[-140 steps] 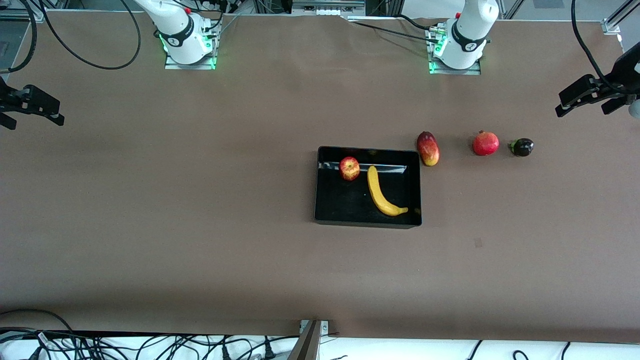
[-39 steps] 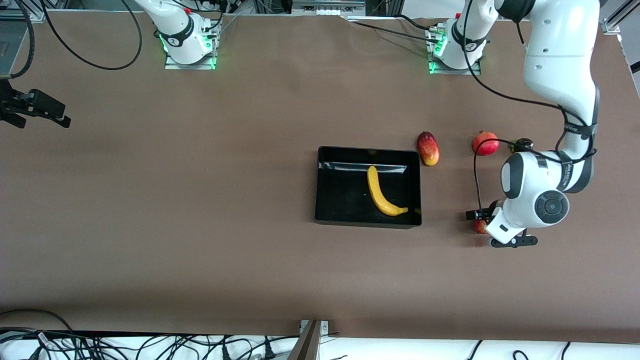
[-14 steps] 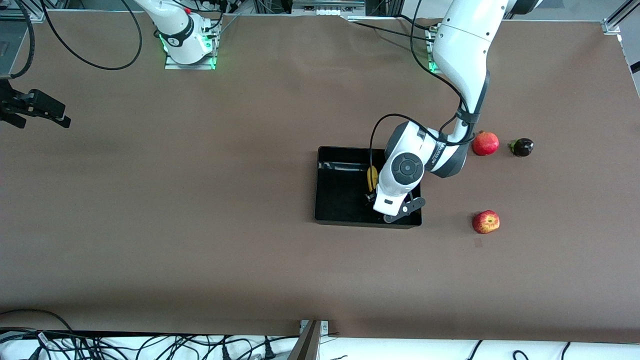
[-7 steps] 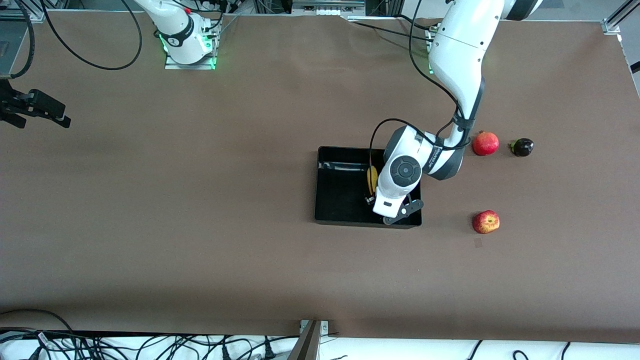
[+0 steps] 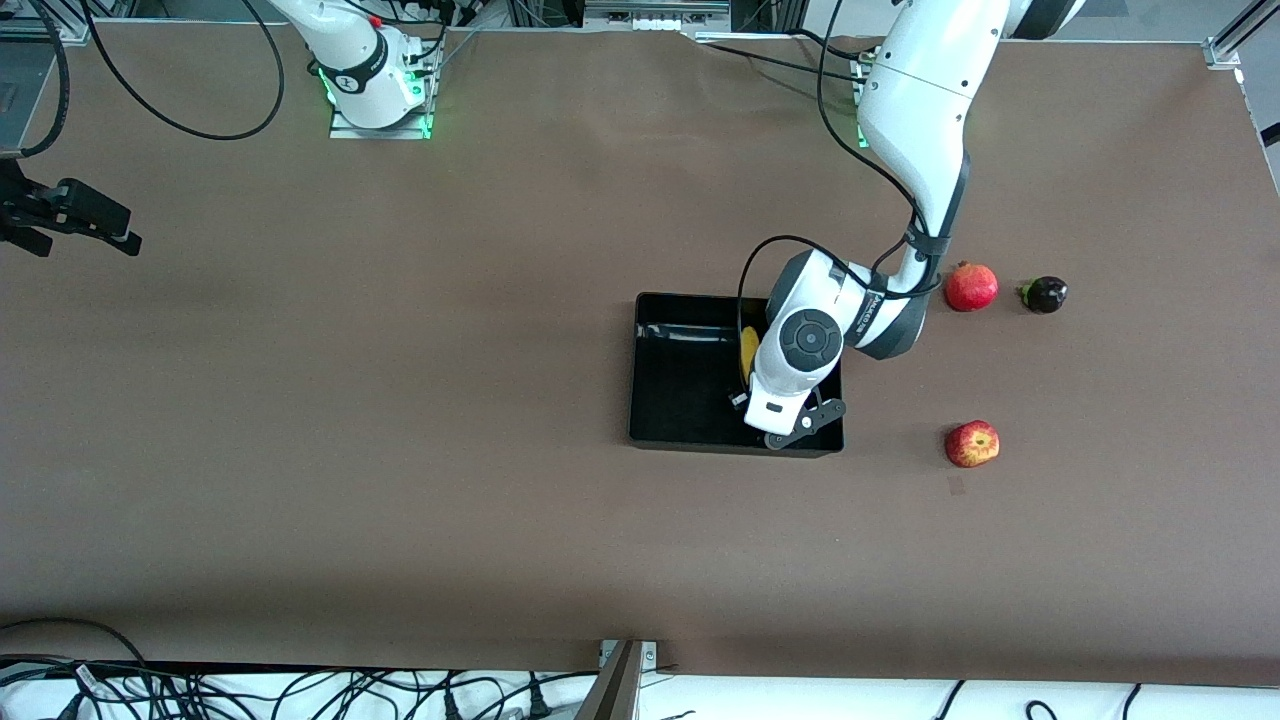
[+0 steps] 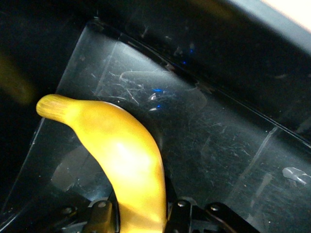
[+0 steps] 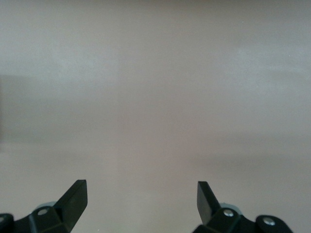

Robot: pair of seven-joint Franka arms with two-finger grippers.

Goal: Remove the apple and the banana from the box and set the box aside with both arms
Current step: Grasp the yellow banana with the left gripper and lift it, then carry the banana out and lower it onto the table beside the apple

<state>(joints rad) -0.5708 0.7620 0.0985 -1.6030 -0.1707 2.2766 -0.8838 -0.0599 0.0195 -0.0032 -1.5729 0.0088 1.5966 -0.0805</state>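
Observation:
The yellow banana [image 5: 748, 348] lies in the glossy black tray [image 5: 680, 400] in the middle of the table; the left arm's wrist covers most of it. My left gripper [image 5: 757, 398] is down in the tray, its fingers pressed on both sides of the banana [image 6: 121, 150] in the left wrist view, above the scratched tray floor [image 6: 218, 145]. The red-yellow apple [image 5: 972, 444] sits on the table outside the tray, toward the left arm's end. My right gripper [image 5: 75, 215] waits open and empty at the right arm's end, over bare table in its own view [image 7: 141, 194].
A red pomegranate [image 5: 971, 287] and a small dark fruit [image 5: 1045, 294] lie toward the left arm's end, farther from the front camera than the apple. The mango is hidden by the left arm. Cables run along the table's front edge.
The apple went from the tray to the table at the left arm's end. The left arm then came back to the tray and settled on the banana. The right arm has barely moved.

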